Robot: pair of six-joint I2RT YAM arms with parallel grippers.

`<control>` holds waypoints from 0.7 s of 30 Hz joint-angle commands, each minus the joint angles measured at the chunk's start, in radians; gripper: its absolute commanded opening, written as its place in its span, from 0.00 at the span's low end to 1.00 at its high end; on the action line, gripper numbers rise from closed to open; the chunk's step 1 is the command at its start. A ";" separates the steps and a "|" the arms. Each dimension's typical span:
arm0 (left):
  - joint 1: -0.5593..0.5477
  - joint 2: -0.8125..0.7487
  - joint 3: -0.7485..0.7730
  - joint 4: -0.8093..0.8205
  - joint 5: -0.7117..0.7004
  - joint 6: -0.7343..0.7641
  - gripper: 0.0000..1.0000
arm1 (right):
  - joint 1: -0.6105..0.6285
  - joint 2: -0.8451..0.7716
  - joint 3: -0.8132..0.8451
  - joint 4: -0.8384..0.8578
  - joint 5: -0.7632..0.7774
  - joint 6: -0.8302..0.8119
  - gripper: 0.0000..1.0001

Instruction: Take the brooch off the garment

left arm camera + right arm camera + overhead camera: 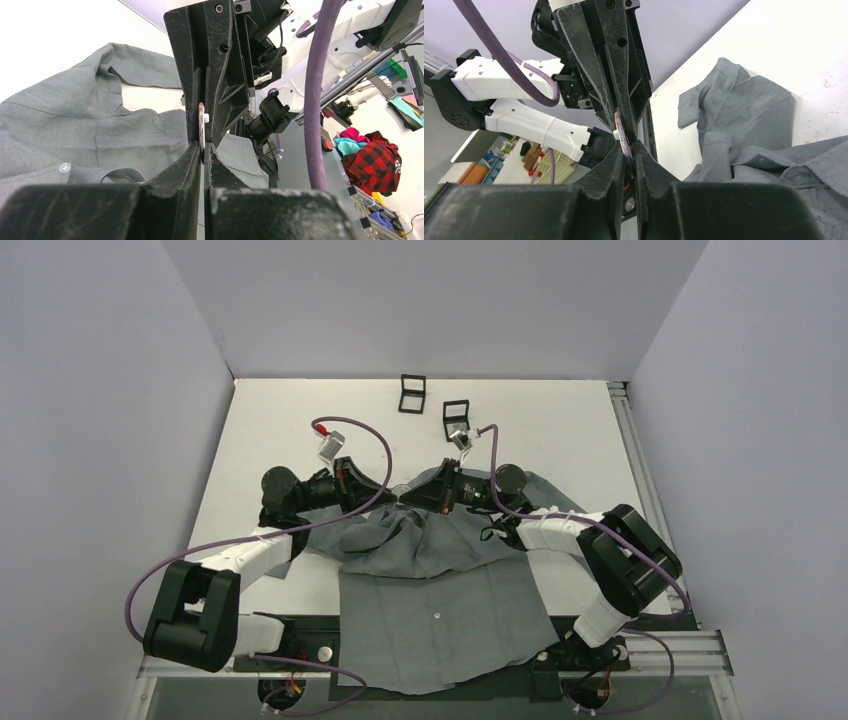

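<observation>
The brooch (201,127) shows edge-on as a thin reddish-brown disc with a small white nub on one side. My left gripper (204,149) is shut on its lower edge. From the opposite side my right gripper (630,147) is shut on the same brooch (620,129), so the two sets of fingers meet tip to tip. In the top view the left gripper (392,496) and right gripper (405,498) touch above the collar end of the grey garment (430,590), which lies spread on the table. No cloth shows around the disc.
Two small black boxes (412,393) (456,416) stand on the white table behind the arms. A metal rail (625,430) runs along the table's right edge. The shirt's hem hangs over the near edge between the arm bases. Purple cables loop from both wrists.
</observation>
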 commanded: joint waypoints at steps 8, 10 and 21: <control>0.018 -0.021 0.006 0.076 0.045 -0.043 0.00 | -0.041 0.016 -0.040 0.269 0.140 0.072 0.02; 0.018 -0.018 0.008 0.076 0.042 -0.048 0.00 | -0.041 0.013 -0.044 0.274 0.139 0.062 0.03; 0.048 0.001 0.019 0.068 0.041 -0.056 0.00 | -0.042 -0.036 -0.048 0.308 0.026 0.028 0.30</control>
